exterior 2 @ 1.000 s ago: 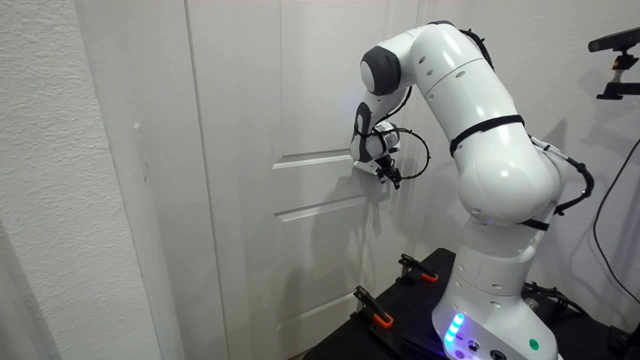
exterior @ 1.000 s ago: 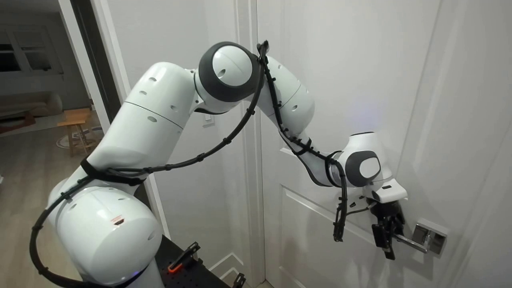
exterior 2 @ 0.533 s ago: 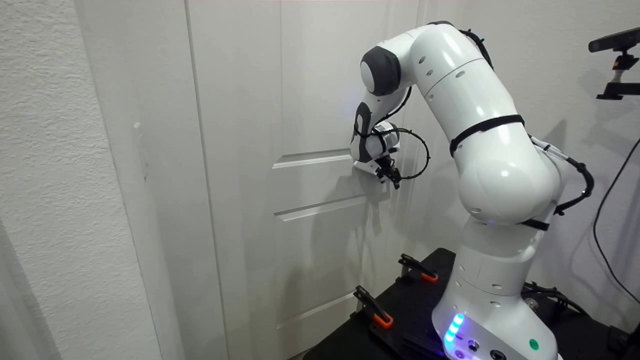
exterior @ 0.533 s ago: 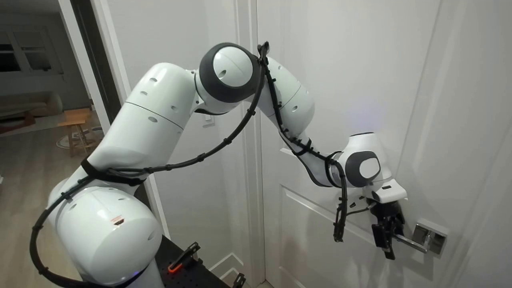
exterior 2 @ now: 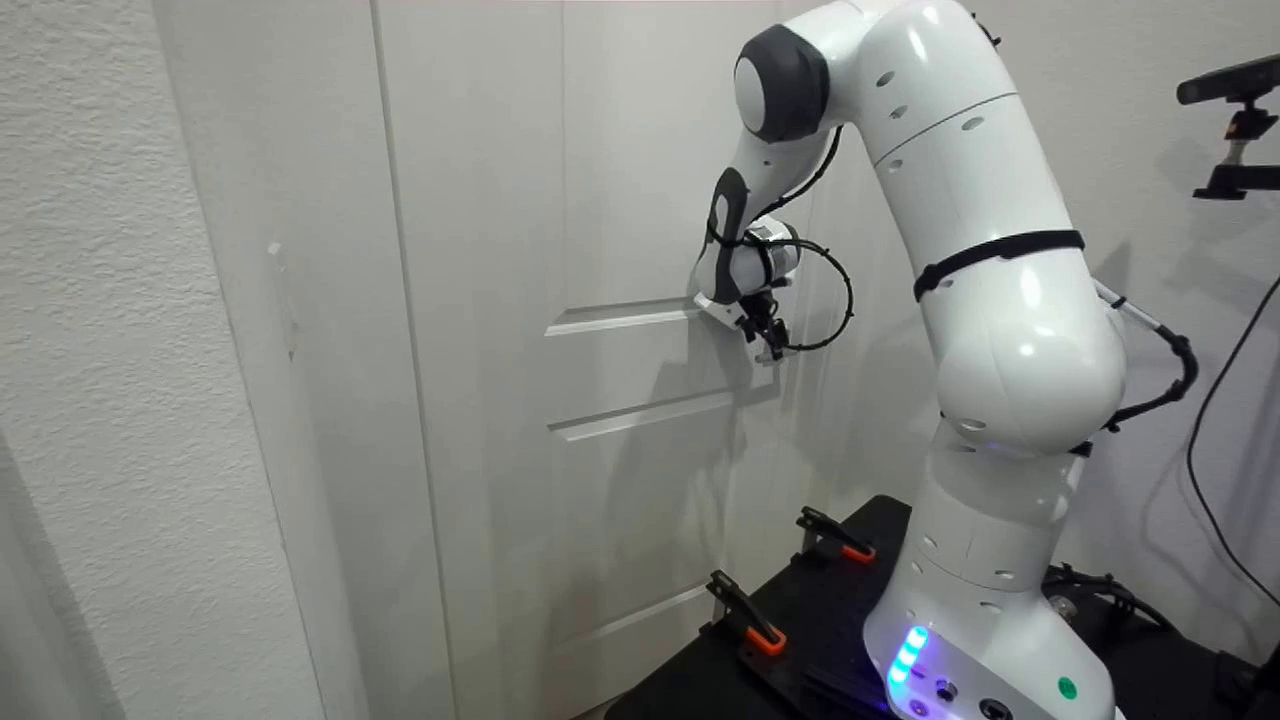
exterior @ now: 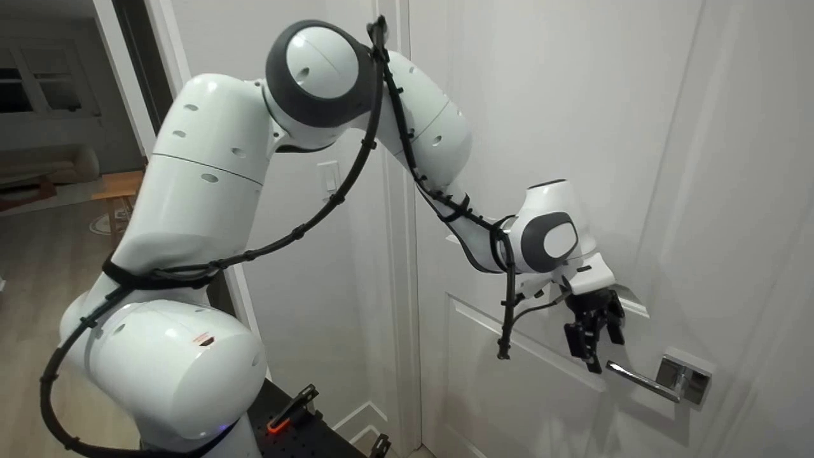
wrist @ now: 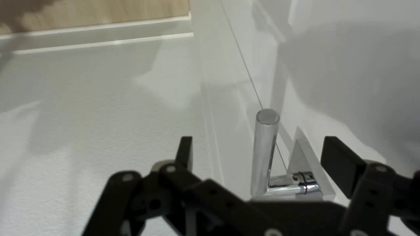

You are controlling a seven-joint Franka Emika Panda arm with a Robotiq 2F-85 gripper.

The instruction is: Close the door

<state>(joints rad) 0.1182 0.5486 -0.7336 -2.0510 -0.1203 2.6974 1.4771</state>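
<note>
Backing off: gripper, spread and empty, is being lifted off handle; door is apparently being left closed.

The arm extends upward from its base, on which a blue indicator strip is lit, to a raised elbow. From the elbow, the forearm slopes downward to the wrist. The end effector is below the wrist and directed downward. Its jaws are parted; the two fingers stand well apart.
</note>
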